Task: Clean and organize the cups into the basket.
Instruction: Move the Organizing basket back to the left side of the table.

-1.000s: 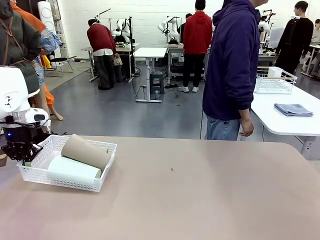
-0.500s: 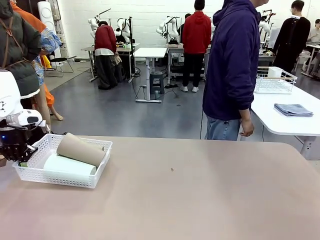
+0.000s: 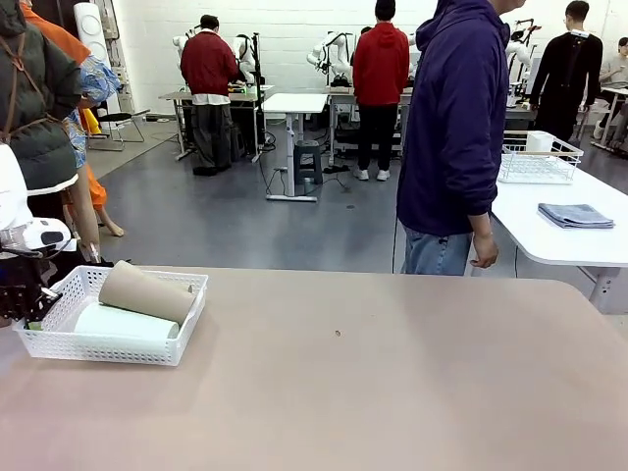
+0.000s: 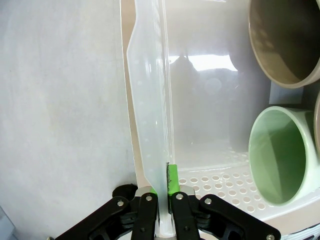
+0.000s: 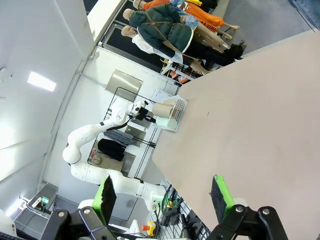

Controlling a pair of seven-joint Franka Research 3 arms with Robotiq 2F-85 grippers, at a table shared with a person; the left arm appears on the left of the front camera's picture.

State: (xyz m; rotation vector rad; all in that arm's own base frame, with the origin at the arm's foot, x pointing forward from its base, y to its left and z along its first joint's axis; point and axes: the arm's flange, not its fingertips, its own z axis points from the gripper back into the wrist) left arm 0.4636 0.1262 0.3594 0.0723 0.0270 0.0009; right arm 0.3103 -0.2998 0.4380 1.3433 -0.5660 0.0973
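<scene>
White lattice plastic, thin enough to flex: the basket (image 3: pixel 69 345) sits at the far-left edge of the table (image 3: pixel 392 373), and my left gripper (image 4: pixel 161 187) is pinched on its end rim, the jaws nearly together with the wall caught between the green pads. Inside lie three cups on their sides — two tan-brown, one (image 3: pixel 145 291) resting partly on top of the mint-green cup (image 3: pixel 126 322), their open mouths turned toward my left wrist camera. I judge the load light: a stiff-rimmed but bendy tray and three hollow tumblers that look like smooth, hard plastic, slippery to the touch and free to roll, the upper one most of all. The solid rim where I already have it, or the cut-out end handle, seems the soundest hold; the mesh wall below would likely bow. Any tilt could send the upper brown cup off its neighbour. My right gripper (image 5: pixel 162 197) hangs well clear with its jaws spread wide and nothing between them, looking across the table from the right. The tabletop is a plain, matte beige sheet, bare but for the basket and a small dark speck near the middle. A person in a dark hoodie (image 3: pixel 456 128) stands at the far side, hands down; beyond, a grey-floored lab with other tables and people.
</scene>
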